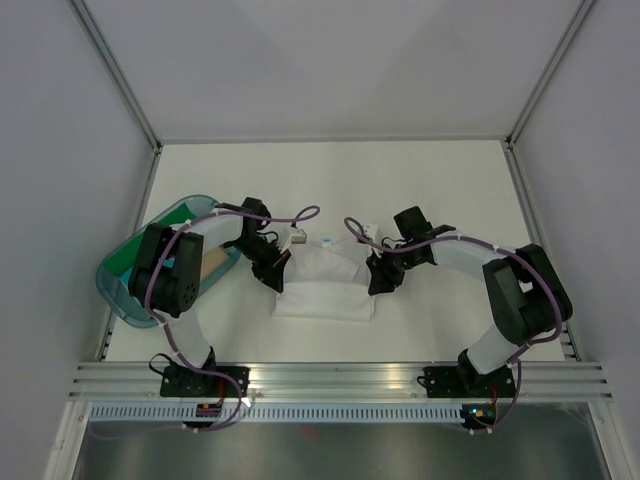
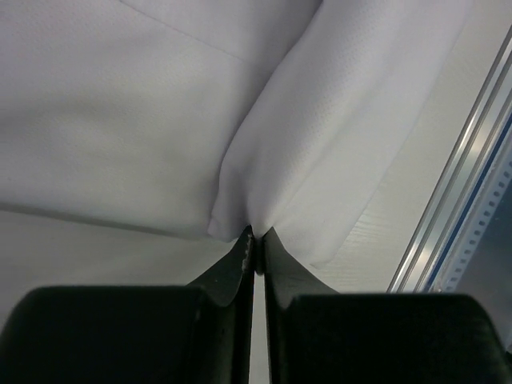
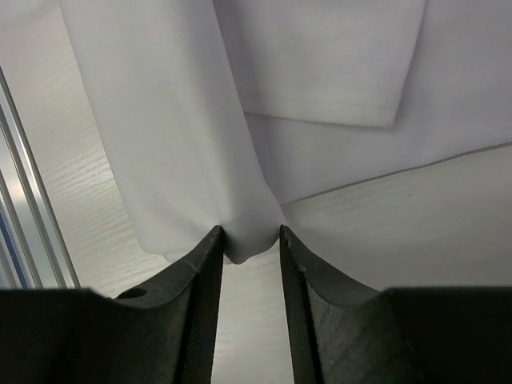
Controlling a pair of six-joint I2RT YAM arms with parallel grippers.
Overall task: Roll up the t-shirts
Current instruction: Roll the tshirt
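Left wrist, left pincer point(image 2: 256, 234) nipping white t-shirt point(image 2: 120, 120) – right pincer point(image 3: 250, 233) parted round fold, edges cropped.

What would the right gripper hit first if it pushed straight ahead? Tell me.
The white t-shirt. A fold of it lies between the parted jaws of the right gripper, so it would press into cloth at once.
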